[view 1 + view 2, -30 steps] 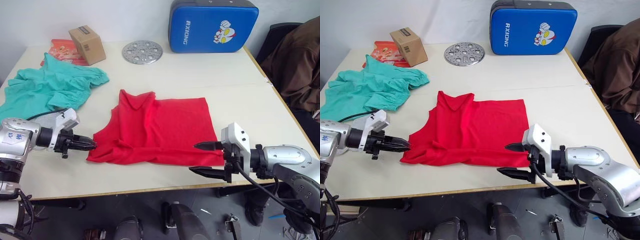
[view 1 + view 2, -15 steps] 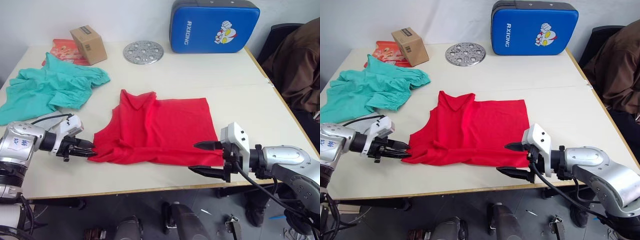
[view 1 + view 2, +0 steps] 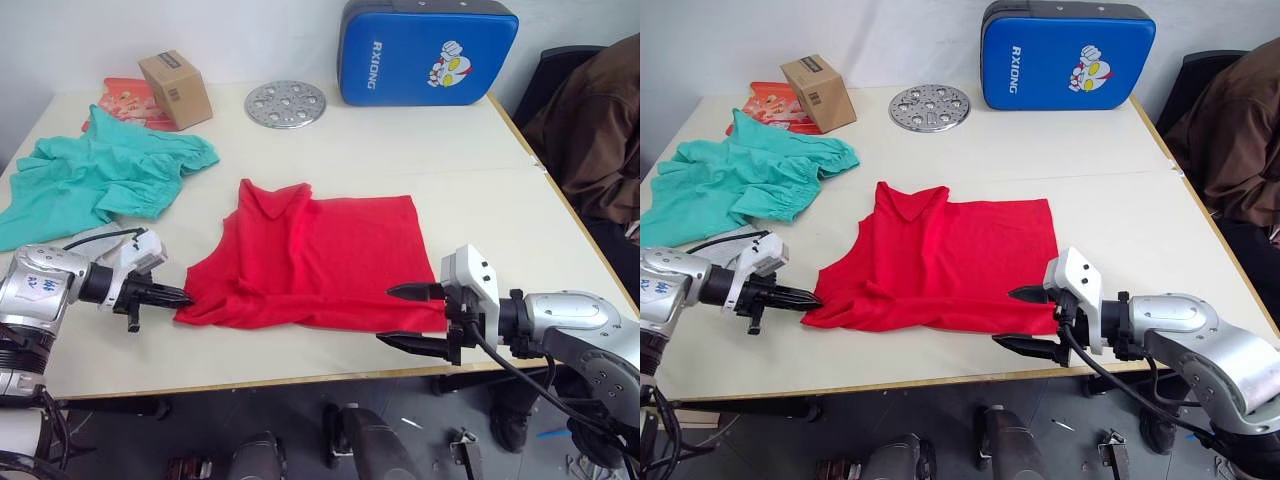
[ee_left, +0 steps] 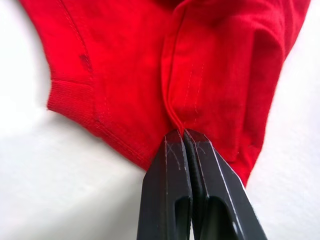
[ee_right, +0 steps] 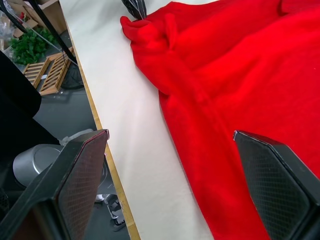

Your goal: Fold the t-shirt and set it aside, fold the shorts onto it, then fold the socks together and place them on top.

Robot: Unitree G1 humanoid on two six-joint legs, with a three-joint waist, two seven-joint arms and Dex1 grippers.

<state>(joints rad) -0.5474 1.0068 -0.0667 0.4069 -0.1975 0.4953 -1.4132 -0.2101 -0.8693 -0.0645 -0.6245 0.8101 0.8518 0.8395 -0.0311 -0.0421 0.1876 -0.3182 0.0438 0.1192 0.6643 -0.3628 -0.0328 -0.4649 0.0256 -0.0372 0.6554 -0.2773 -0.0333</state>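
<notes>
The red t-shirt point(image 3: 315, 260) lies partly folded in the middle of the table. My left gripper point(image 3: 183, 297) is at its near left corner. In the left wrist view the fingers point(image 4: 170, 165) are shut on a fold of the red cloth point(image 4: 210, 75). My right gripper point(image 3: 402, 317) stands open at the t-shirt's near right corner, one finger above the cloth and one at the table edge. The teal shorts point(image 3: 100, 178) lie crumpled at the far left. A patch of light grey cloth point(image 3: 725, 250), seemingly the socks, shows behind my left forearm.
Along the table's back stand a cardboard box point(image 3: 175, 88) on a red packet point(image 3: 120, 100), a perforated metal disc point(image 3: 285, 103) and a blue pad point(image 3: 425, 52). A person in a brown jacket point(image 3: 590, 130) sits at the right. The table's front edge point(image 3: 250, 380) is close under both grippers.
My left arm has shifted a little lower and toward the table's front, its shut fingertips staying at the t-shirt's left corner. The right arm has not moved.
</notes>
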